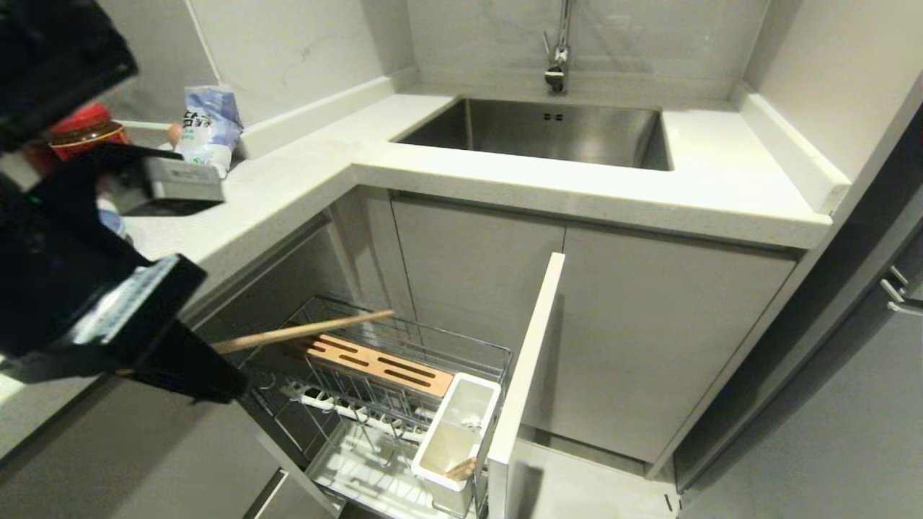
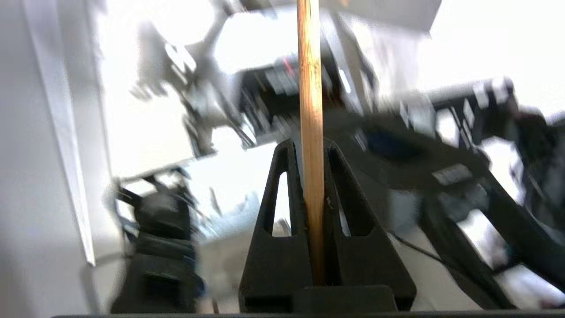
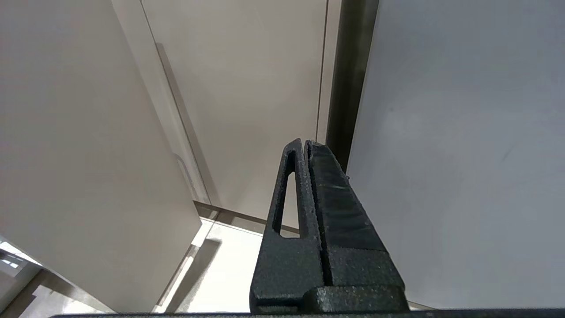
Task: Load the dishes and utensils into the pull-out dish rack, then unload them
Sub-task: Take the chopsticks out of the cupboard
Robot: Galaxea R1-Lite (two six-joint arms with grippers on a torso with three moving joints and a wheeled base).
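The left arm looms large at the left edge of the head view, its black bulk raised over the corner of the tabletop [image 1: 303, 180] and angled down toward the open cabinet. The left gripper [image 2: 311, 152] has its fingers [image 2: 282, 194] pinched tight on a wooden chopstick [image 1: 303, 331], and in the head view that stick juts out nearly level from the arm, its free end hanging above the back of the pull-out dish rack [image 1: 404, 346] without touching it.

The rack stands drawn out below the tabletop, its light-grey front panel [image 1: 523, 375] edge-on beside the white utensil cup [image 1: 454, 432]. A second wooden chopstick end [image 1: 461, 468] peeks from the bottom of that cup. The slotted wooden bar [image 1: 378, 364] lies across the wire basket just under the held stick.

The left wrist view gives what the head view hides: the actual grip, the stick running straight up between the two black fingers, one pad on each side. Everything behind it is smeared and hard to read.

The right gripper [image 3: 306, 143] appears only in its own wrist view, fingers pressed together on nothing, pointing at plain cabinet doors [image 3: 247, 88].

Farther back in the head view sit the steel sink [image 1: 548, 133] and tap [image 1: 557, 50], with a white-and-blue bag [image 1: 209, 126] and a red-lidded jar [image 1: 86, 130] on the left stretch of tabletop.
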